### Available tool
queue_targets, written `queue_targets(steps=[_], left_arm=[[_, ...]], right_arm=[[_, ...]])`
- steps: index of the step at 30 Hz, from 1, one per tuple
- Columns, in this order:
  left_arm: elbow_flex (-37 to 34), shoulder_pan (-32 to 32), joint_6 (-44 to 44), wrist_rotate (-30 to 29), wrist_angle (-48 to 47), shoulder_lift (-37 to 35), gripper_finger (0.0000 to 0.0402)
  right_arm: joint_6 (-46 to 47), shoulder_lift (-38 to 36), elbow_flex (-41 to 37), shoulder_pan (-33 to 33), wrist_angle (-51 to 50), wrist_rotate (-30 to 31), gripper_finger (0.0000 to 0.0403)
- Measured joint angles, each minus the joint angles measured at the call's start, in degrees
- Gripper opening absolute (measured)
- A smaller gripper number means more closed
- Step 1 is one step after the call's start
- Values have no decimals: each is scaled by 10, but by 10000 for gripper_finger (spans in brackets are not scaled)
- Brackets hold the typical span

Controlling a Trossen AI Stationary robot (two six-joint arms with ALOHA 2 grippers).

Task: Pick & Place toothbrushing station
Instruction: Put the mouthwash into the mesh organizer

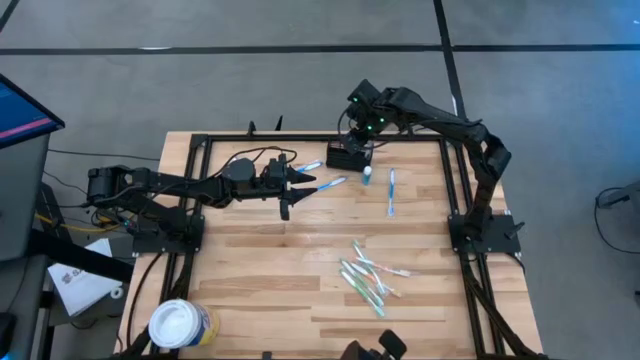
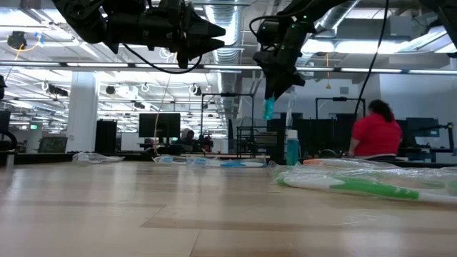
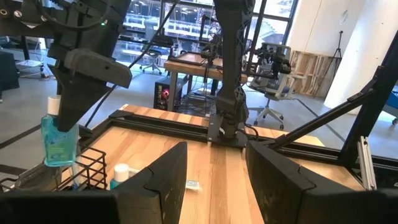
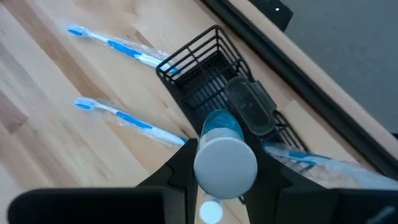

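Above the table's (image 1: pixel 250 270) far edge, near its middle: right gripper (image 1: pixel 357 138) closed on a blue bottle (image 4: pixel 225 158), white cap up, hung just over the caddy (image 1: pixel 348 157). Caddy itself standing on the wood against the far edge, upright. Near the middle of the left half, clear of the wood: left gripper (image 3: pixel 214 186), fingers spread, nothing between them.

Risks, judged from here:
- Could catch the bottle's base on a wire divider if lowered off-centre, and tilt or shove the light caddy.
- Could drop the bottle outside the compartment if released too high, so that it bounces or topples toward the far edge.
- Could slip in the grip, since held near the cap only.
- Could knock the small tube (image 1: pixel 368 175) just beside the caddy on the way down.

Count:
- One caddy, one bottle, one small tube.
- Four blue brushes: two (image 1: pixel 310 165) (image 1: pixel 333 182) on the caddy's left side, one (image 1: pixel 391 192) on its right, one standing in it.
- One heap of green and orange brushes (image 1: pixel 365 275) toward the near edge; cannot tell how many, overlapping.
- One white tub (image 1: pixel 180 325) at the near left corner.
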Motion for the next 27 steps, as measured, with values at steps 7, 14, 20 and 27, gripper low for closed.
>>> queue_targets(steps=[7, 14, 20, 27], left_arm=[[0, 0, 0, 0, 0, 0, 156], [0, 0, 0, 0, 0, 0, 156], [0, 0, 0, 0, 0, 0, 156], [0, 0, 0, 0, 0, 0, 156]], right_arm=[[-2, 0, -1, 1, 19, 0, 82], [-10, 0, -29, 1, 48, -1, 82], [-12, 0, -51, 0, 67, -1, 82], [-15, 0, -52, 0, 76, -1, 82]])
